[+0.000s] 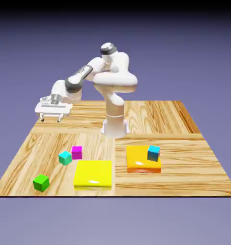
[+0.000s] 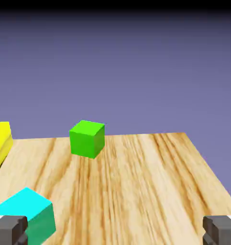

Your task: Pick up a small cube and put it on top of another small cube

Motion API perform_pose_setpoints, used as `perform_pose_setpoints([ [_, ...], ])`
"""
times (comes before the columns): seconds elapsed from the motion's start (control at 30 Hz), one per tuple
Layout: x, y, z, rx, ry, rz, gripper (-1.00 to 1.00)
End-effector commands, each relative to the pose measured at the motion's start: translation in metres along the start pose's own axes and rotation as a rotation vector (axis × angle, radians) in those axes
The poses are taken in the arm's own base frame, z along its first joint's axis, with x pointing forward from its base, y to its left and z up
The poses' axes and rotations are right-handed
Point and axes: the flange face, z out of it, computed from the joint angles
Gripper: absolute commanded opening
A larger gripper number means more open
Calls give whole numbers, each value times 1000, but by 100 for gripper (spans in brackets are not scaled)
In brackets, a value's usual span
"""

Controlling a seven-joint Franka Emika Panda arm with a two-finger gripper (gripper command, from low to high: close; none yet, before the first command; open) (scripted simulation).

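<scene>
The small magenta cube [image 1: 77,152] rests on the wooden table, touching or nearly touching a teal cube [image 1: 65,157] on the exterior view's left. A green cube [image 1: 41,182] sits nearer the front left corner. My gripper [image 1: 50,118] hangs open and empty above the table's far left part, well behind these cubes. In the hand view the gripper [image 2: 115,232] shows its grey fingertips [image 2: 9,229] wide apart, with the teal cube [image 2: 28,213] by the left tip and the green cube [image 2: 87,138] farther off. The magenta cube is out of the hand view.
A flat yellow block [image 1: 93,173] lies at the front middle, and its edge shows as a yellow block [image 2: 0,143] in the hand view. A flat orange block [image 1: 138,160] to its right carries a blue cube [image 1: 154,152]. The robot's base [image 1: 115,125] stands mid-table.
</scene>
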Motion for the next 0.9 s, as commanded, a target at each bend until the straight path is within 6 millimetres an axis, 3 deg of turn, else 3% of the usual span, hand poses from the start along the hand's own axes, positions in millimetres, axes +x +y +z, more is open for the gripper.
perform_pose_setpoints([
  [0.0, -10, 3, 3, 15, 4, -1, 0],
  [0.23, -77, 7, 35, 131, 45, -11, 0],
  [0.5, -146, -18, 82, 280, 115, -38, 0],
  [0.57, -152, -23, 87, 296, 124, -41, 0],
  [0.77, -159, -24, 143, 296, 124, -41, 0],
  [0.8, -159, -24, 143, 296, 124, -41, -100],
  [0.87, -157, -23, 133, 295, 124, -42, -100],
])
